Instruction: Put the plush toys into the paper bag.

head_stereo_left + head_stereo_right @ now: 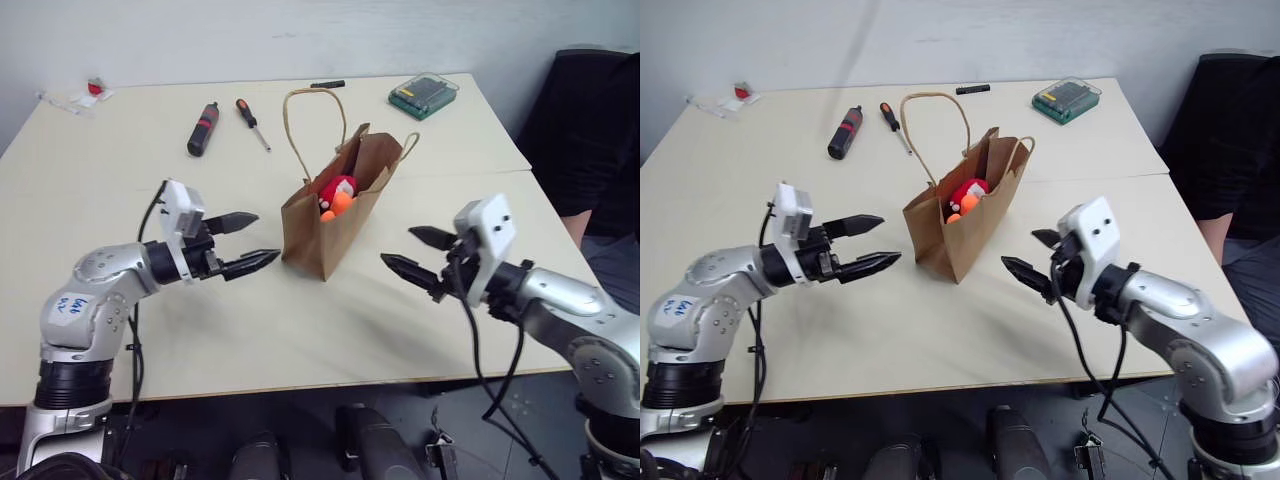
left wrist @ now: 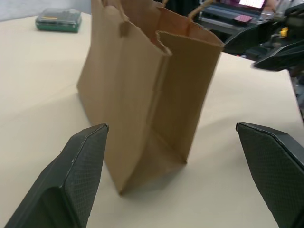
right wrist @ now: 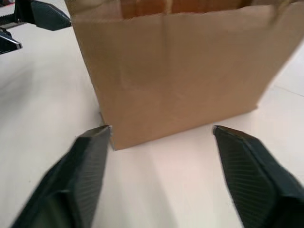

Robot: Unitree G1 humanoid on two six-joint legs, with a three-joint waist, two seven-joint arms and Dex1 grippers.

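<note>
Brown paper bag (image 1: 330, 225) upright with both plush toys (image 1: 338, 196) inside, left gripper (image 1: 248, 243) and right gripper (image 1: 418, 254) open and empty: not done yet, now close on the bag.

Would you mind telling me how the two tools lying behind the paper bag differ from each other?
The black tool is short and thick, with a red band; the screwdriver is long and thin, with an orange and black handle and a bare metal shaft. The black tool lies farther to the robot's left, while the screwdriver lies nearer the paper bag. Both rest flat on the table, apart from each other and from the bag.
</note>
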